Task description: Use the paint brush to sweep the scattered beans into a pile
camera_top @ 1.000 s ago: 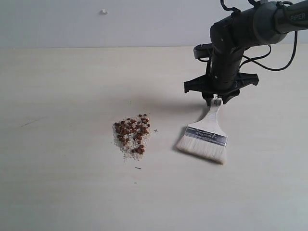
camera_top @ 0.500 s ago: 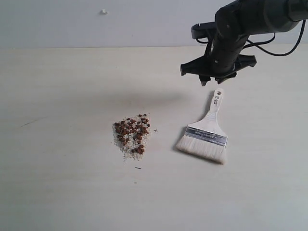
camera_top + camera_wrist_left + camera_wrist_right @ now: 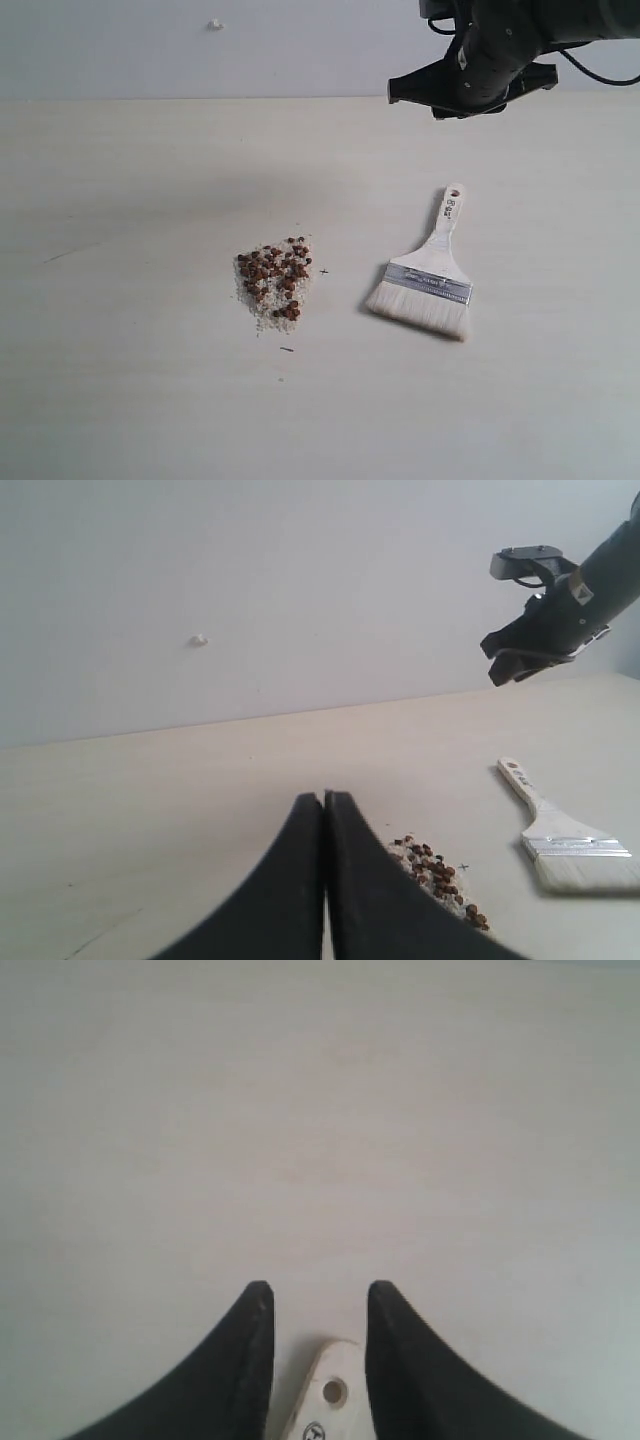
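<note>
The beans (image 3: 273, 280) lie in one compact pile of reddish-brown pellets and pale crumbs near the table's middle. To its right the paint brush (image 3: 430, 275) lies flat, bristles toward the front, handle pointing back. My right gripper (image 3: 462, 108) hangs open well above and behind the handle end, holding nothing. In the right wrist view its fingers (image 3: 315, 1295) frame the handle's holed tip (image 3: 330, 1390) far below. My left gripper (image 3: 324, 796) is shut and empty, high over the table, with the beans (image 3: 435, 870) and brush (image 3: 560, 835) beyond it.
The pale wooden table (image 3: 150, 380) runs back to a white wall with a small white lump (image 3: 215, 24) on it. A tiny cross mark (image 3: 324, 271) sits between pile and brush, and a short dark speck (image 3: 288, 349) lies in front of the pile.
My right gripper has risen up and back from the brush handle's end, its jaws a little narrower. The brush stays flat where it was, and the pile is unchanged.
</note>
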You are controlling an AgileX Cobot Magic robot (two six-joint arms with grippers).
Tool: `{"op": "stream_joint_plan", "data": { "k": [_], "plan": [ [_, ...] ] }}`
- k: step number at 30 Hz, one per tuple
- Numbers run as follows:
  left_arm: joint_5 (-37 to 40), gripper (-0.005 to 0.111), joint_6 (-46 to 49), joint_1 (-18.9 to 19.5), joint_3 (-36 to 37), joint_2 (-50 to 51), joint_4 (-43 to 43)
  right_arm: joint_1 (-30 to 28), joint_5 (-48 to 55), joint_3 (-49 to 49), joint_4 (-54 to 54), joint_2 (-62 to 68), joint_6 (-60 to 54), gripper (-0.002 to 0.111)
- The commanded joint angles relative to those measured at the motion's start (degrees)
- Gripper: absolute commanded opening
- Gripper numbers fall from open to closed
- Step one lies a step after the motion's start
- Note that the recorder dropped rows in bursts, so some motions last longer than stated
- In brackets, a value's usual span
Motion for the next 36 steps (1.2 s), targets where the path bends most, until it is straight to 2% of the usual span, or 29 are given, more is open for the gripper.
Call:
{"op": "stream_joint_plan", "data": {
  "k": [1, 5, 12, 14, 23, 28, 30, 33, 36],
  "plan": [
    [-0.08, 0.000, -0.25, 0.07, 0.18, -0.40, 0.14, -0.22, -5.14, 4.90, -14.27, -3.01, 13.22, 0.019],
    [-0.08, 0.000, -0.25, 0.07, 0.18, -0.40, 0.14, -0.22, -7.76, 9.93, -29.54, -6.13, 26.95, 0.001],
    [-0.08, 0.000, -0.25, 0.07, 0.18, -0.40, 0.14, -0.22, -7.22, 21.79, -66.66, -14.60, 64.70, 0.000],
    [-0.08, 0.000, -0.25, 0.07, 0.18, -0.40, 0.14, -0.12, -5.57, 25.26, -68.92, -17.90, 72.60, 0.000],
    [-0.08, 0.000, -0.25, 0.07, 0.18, -0.40, 0.14, -0.13, 7.05, 39.13, -68.92, -32.82, 72.43, 0.000],
    [-0.08, 0.000, -0.25, 0.07, 0.18, -0.40, 0.14, -0.13, 9.19, 46.05, -68.92, -42.29, 78.62, 0.000],
    [-0.08, 0.000, -0.25, 0.07, 0.18, -0.40, 0.14, -0.13, 6.56, 48.37, -68.92, -47.14, 79.46, 0.000],
    [-0.08, 0.000, -0.25, 0.07, 0.18, -0.40, 0.14, -0.13, -2.79, 51.08, -68.92, -54.96, 75.54, 0.000],
    [-0.08, 0.000, -0.25, 0.07, 0.18, -0.40, 0.14, -0.13, -21.62, 52.15, -68.92, -61.21, 67.79, 0.000]
  ]
}}
